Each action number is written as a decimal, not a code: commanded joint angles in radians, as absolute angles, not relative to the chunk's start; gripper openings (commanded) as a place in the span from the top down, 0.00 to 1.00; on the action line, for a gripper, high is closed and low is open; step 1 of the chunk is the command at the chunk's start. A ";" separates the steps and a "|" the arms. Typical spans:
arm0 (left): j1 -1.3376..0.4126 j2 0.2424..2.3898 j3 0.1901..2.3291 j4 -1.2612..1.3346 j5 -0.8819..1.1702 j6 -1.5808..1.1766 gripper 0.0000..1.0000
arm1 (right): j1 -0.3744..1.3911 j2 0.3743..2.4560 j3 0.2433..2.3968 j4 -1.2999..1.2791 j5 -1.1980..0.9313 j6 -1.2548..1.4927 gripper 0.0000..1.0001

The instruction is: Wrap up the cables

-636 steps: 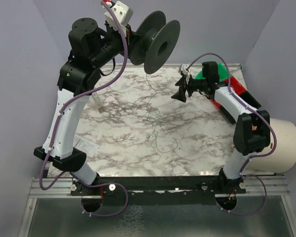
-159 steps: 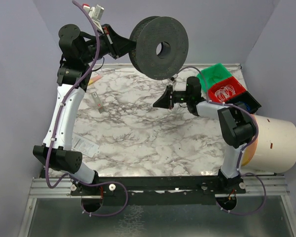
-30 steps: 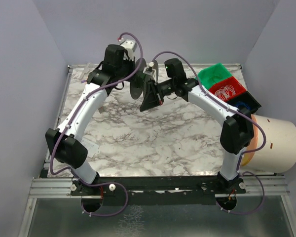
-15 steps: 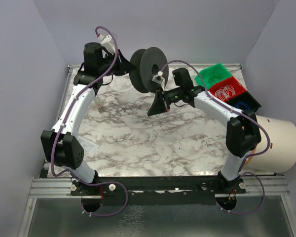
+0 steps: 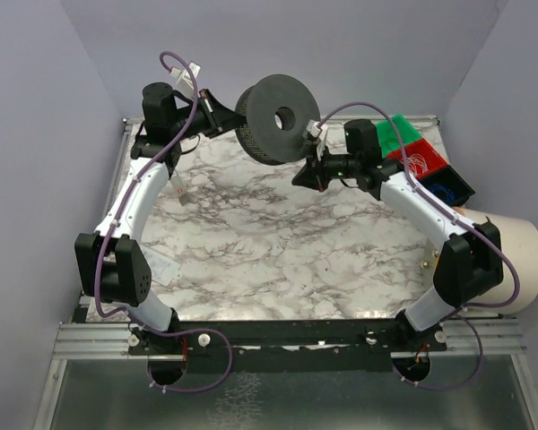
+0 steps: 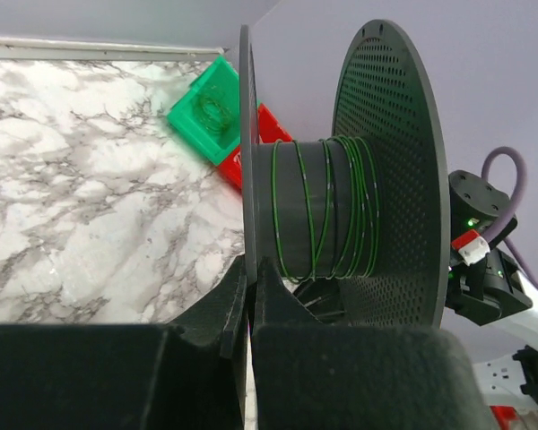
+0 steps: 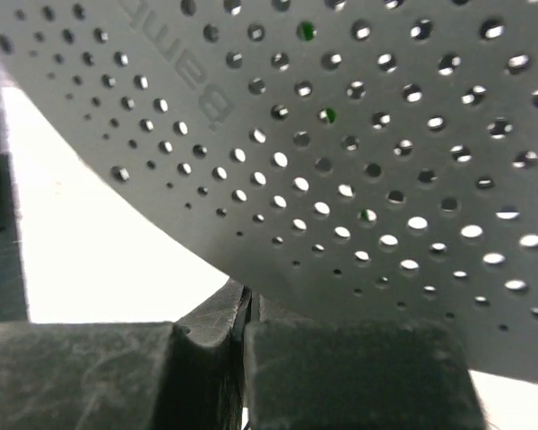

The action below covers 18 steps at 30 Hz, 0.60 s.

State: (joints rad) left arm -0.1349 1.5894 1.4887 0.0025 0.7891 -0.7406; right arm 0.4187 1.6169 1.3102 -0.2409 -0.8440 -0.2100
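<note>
The cable (image 6: 327, 210) sat as a few loose, uneven turns of thin wire, green-looking in the left wrist view, around the hub (image 6: 309, 269) of the black spool (image 5: 273, 116). That put it straight ahead of the left gripper (image 6: 248, 309), just past its fingertips and off to their right. The hub's long axis ran crosswise to those fingers, from the near flange (image 6: 247, 134) to the far flange (image 6: 399, 179). Your left gripper was clamped on the rim of the near flange, with the spool held up off the table. Your right gripper (image 7: 244, 313) was on the other side, outside the far flange, which filled its wrist view just above the fingers. Touching or not, I couldn't tell. Its fingers were pressed together, and no strand showed between them, so I couldn't say whether it had the free end. I couldn't pick out a free end in any view. My read: the wound cable lay beyond that flange from the right gripper, so the right arm, the only free one, would have had to come round the rim into the gap between the flanges. Spare coils (image 5: 419, 163) lay in the red bin (image 5: 435, 152), behind the right gripper, next to the green bin (image 6: 190, 136).
</note>
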 commanded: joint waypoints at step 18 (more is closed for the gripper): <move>-0.134 1.573 1.452 -0.158 0.992 -0.491 1.00 | 0.324 1.539 1.368 -0.413 -0.592 -0.608 1.00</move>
